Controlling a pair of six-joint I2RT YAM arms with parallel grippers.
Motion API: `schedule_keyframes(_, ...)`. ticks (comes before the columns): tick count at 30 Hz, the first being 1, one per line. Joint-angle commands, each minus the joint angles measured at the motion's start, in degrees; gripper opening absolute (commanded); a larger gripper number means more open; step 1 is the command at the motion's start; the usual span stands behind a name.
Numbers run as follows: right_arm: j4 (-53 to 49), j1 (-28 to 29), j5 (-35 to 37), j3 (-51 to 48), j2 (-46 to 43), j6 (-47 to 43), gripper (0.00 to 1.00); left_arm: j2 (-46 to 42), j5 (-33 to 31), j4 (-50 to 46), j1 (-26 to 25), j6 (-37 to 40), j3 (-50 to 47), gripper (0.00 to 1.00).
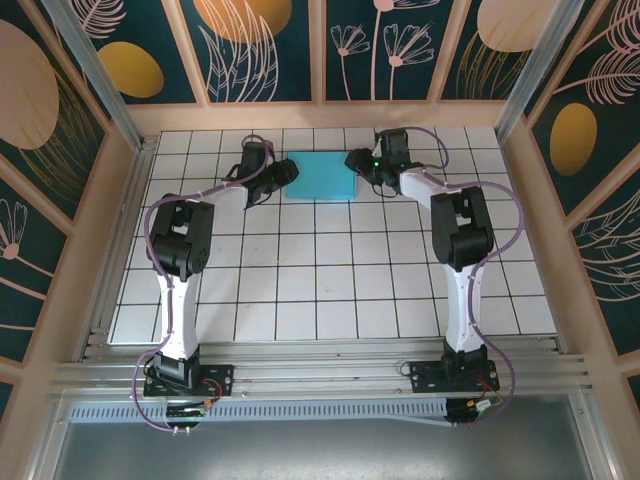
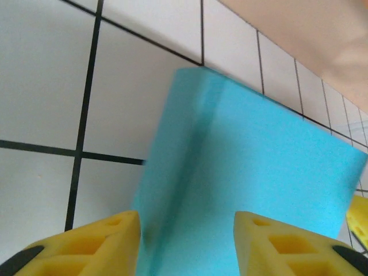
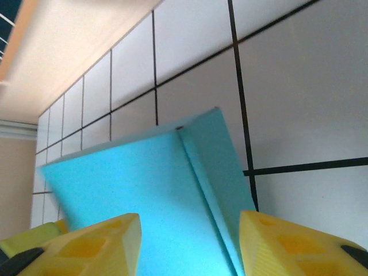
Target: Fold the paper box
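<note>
Left gripper [image 2: 187,223] at 9 o'clock and right gripper [image 3: 190,223] at 3 o'clock of the paper box [image 1: 318,176] are hovering part-open, gripping nothing; unpinned, it may be springing unfolded.

Read no text, label, brand, number or sign anywhere: none on the flat turquoise cardboard box [image 1: 319,176], none on the white black-lined tiled table [image 1: 330,290], none on the dark teal wall panels [image 1: 262,45] painted with leaves and orange ovals.
</note>
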Motion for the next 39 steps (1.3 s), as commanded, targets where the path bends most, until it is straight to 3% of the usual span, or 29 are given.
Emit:
schedule_keyframes(1,-5.1,-3.0,-0.1,-1.3,-10.4,-5.2,0.54,-7.3,-0.5,-1.9,0.3,3.0,-0.5,0.51)
schedule_keyframes(6,-6.9,-9.0,-1.2,-10.3,-23.5,-10.6,0.59,-18.7,-3.8,-1.4,0.5,5.8,-9.3,0.54)
schedule_keyframes(11,-0.3,-13.6,7.5,-30.2,-40.9,-20.3,0.64,-34.0,-14.5,2.1,0.6,10.2,-25.1,0.57)
schedule_keyframes(16,19.7,-17.2,21.0,-54.5,-53.0,-30.0,0.86,-45.6,-31.8,10.4,0.9,19.5,-41.7,0.79)
schedule_keyframes(18,29.9,-18.4,23.4,-62.7,-54.0,-31.1,0.94,-47.3,-33.9,14.2,1.9,24.7,-45.7,0.95)
schedule_keyframes(19,35.6,-18.9,23.6,-65.8,-53.4,-31.1,0.96,-47.7,-34.1,16.5,2.9,26.7,-47.6,0.99)
schedule_keyframes(22,46.6,-19.2,22.4,-69.9,-47.6,-32.5,0.96,-48.0,-36.3,22.9,5.5,29.8,-52.5,0.99)
schedule_keyframes(25,54.4,-19.4,19.5,-70.7,-39.8,-33.0,0.97,-47.6,-37.8,35.6,8.2,34.0,-59.9,0.99)
schedule_keyframes(27,57.0,-19.3,18.1,-71.0,-37.3,-33.6,0.97,-48.0,-36.2,35.7,10.7,35.1,-60.4,0.99)
schedule_keyframes(30,66.9,-19.6,14.7,-77.4,-38.4,-34.4,0.99,-47.1,-31.5,44.8,15.1,35.4,-64.8,0.99)
schedule_keyframes(32,81.3,-20.2,13.8,-82.6,-34.8,-33.5,0.99,-45.5,-21.2,47.9,20.4,32.3,-66.8,0.99)
schedule_keyframes(34,77.5,-20.3,16.2,-81.8,-36.1,-32.9,0.99,-41.9,-14.4,57.2,23.9,30.1,-70.1,0.99)
schedule_keyframes(36,78.4,-19.2,19.5,-82.2,-35.9,-33.3,0.99,-42.7,-10.1,55.4,24.8,31.2,-70.1,0.99)
schedule_keyframes(39,78.6,-19.1,20.4,-82.2,-35.9,-33.1,0.99,-41.5,-5.5,61.2,24.8,32.9,-72.2,0.99)
